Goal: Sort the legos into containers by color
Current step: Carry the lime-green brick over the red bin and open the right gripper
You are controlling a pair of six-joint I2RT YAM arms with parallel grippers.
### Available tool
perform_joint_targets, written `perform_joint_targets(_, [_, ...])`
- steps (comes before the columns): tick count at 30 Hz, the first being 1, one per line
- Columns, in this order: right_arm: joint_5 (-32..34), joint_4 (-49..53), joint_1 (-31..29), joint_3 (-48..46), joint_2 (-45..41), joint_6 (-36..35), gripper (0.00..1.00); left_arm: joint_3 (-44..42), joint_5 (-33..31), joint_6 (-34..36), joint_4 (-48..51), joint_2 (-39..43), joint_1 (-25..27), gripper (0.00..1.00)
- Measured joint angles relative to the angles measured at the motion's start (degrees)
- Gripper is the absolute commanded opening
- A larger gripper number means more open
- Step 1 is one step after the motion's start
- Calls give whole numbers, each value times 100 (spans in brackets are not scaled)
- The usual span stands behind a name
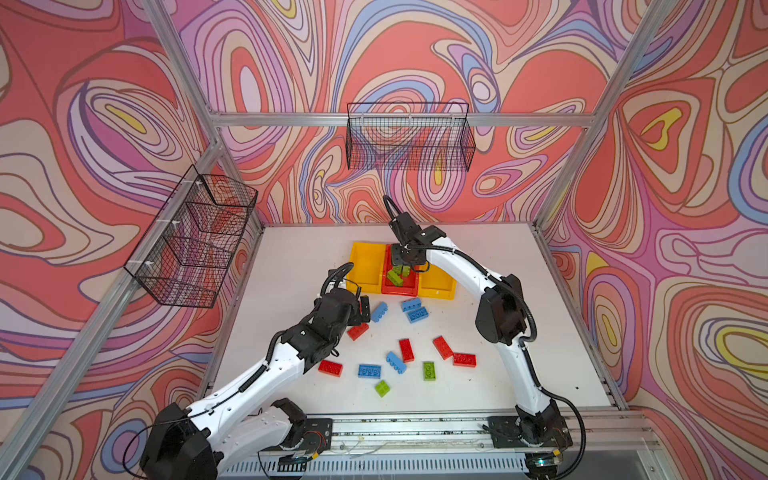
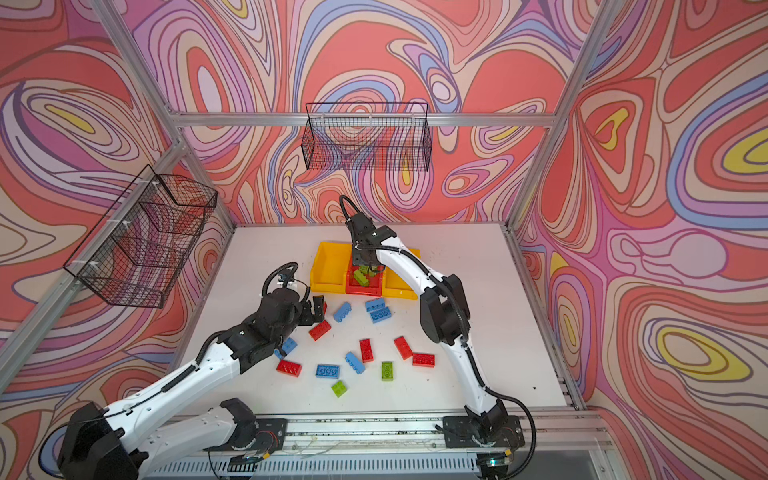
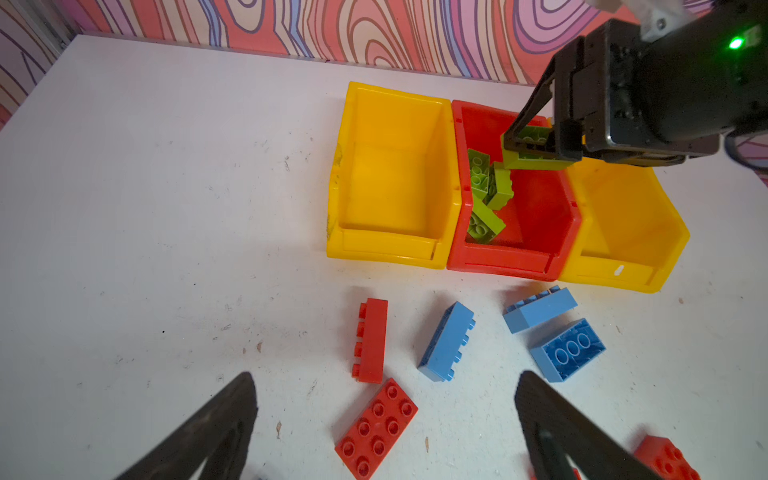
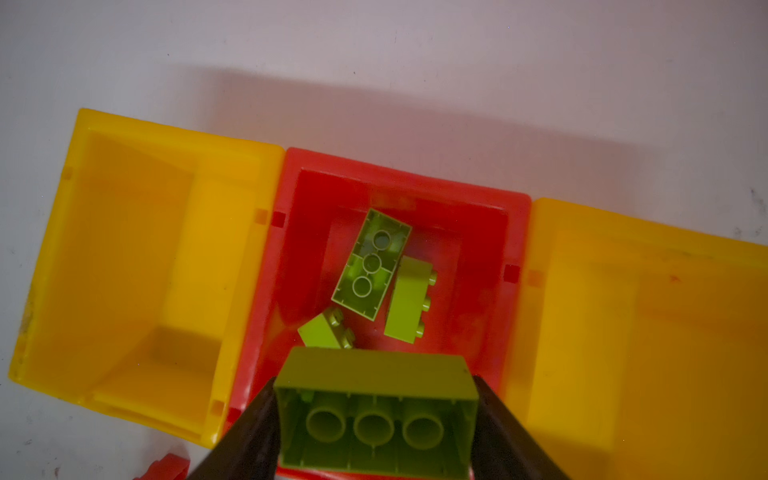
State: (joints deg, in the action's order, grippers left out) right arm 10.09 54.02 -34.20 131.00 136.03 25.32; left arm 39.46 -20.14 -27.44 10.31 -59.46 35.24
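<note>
The right gripper (image 4: 374, 419) clamps a lime green brick (image 4: 374, 374) by its 2 short ends. Its jaws are partly closed, and the brick's hollow underside faces the wrist camera. The brick hangs over the opening of the red bin (image 4: 399, 183), above 3 green bricks (image 4: 371, 264) lying inside. The left gripper (image 3: 386, 378) hovers over the table (image 3: 166, 208), spread wide and holding nothing. A red brick (image 3: 376, 428) lies below, between its 2 fingers.

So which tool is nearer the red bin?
Right. The right tool is over the red bin, gripping a green brick; the left tool hangs open short of it.
</note>
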Motion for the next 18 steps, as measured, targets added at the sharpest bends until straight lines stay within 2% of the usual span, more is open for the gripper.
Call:
perform_joint_targets(3, [4,122,4,531,365,-76,83,9,20,44,33,-48,-81,100])
perform_joint_targets(8, [42,199,4,527,382,-157,84,101,66,70,107,-162,-125,100])
perform_joint_targets(14, [57,205,13,-380,-286,-249,84,205,210,-81,133,-192,-125,100])
perform_joint_targets(18, [-42,61,15,-1305,-1231,-302,83,205,293,-289,234,-186,-81,100])
